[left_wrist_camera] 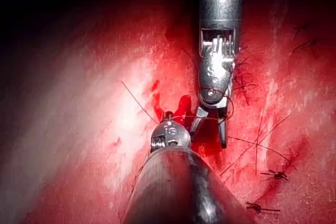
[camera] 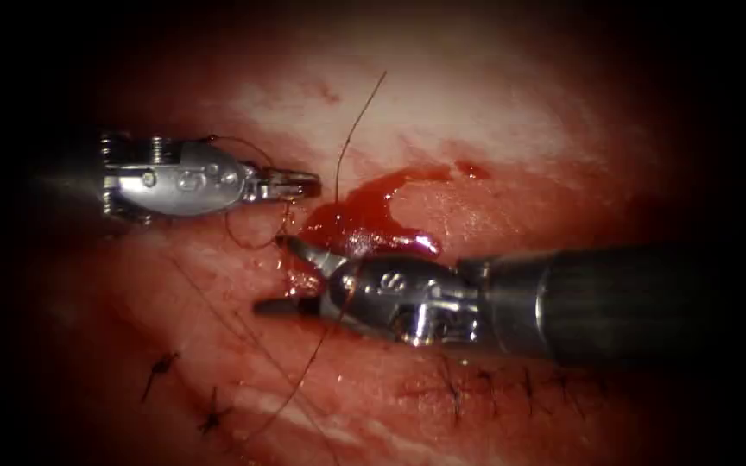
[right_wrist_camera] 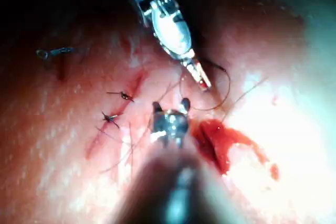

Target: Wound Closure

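The thread (camera: 349,142) runs as one thin dark strand from the upper tissue (camera: 494,112) down past the pool of red fluid (camera: 364,216), forms a loop beside the left end effector (camera: 300,184), then continues diagonally down and leftward across the lower tissue. Its long axis lies roughly top-right to bottom-left in the endoscope view. The needle cannot be identified with confidence in any view.

The left end effector enters horizontally from the left, shaft level, tip pointing right toward the fluid pool. Its jaws are clenched, and the thread loop passes around their base, so it does not appear to be grasping the thread, though the contact is too fine to confirm fully. The right wrist view shows the same tool (right_wrist_camera: 202,80) with the loop around its jaws.

The right end effector (camera: 282,272) enters from the right, shaft nearly level, wrist pointing left. Its jaws are spread wide: one points up-left toward the pool's edge, the other lies flat, pointing left. It grasps nothing; the thread crosses over its wrist.

Finished stitches (camera: 455,388) lie along the lower tissue.
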Controlling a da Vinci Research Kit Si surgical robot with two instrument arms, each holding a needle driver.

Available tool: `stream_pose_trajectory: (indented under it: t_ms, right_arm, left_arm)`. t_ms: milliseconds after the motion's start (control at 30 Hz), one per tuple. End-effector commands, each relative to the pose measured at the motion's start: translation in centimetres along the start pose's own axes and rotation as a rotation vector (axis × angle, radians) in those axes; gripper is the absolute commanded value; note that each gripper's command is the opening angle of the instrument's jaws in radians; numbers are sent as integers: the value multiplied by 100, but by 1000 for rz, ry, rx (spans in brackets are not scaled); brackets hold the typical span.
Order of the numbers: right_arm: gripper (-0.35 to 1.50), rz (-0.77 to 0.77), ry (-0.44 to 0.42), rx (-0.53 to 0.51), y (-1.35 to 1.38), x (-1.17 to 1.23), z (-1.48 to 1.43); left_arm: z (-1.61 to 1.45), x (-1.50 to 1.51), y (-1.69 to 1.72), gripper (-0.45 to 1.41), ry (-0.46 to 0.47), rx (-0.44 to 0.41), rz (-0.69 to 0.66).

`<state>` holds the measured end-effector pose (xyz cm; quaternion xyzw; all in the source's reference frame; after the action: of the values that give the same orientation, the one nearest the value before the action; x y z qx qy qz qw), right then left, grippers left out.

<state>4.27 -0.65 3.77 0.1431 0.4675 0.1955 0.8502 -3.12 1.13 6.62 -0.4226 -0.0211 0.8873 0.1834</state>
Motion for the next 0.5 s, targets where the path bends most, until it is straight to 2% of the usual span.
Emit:
stream_pose_trajectory:
  t_ms: [33,333,500]
  right_arm:
    - [79,5,5,22,-9,-1,12]
    - [79,25,77,60,-13,3,10]
    - [73,37,166,85,-10,9,7]
  left_arm:
    - [19,-7,5,-45,-8,-12,8]
    - [55,-42,0,-45,-36,-30,48]
    - [66,-61,2,-45,-44,-43,63]
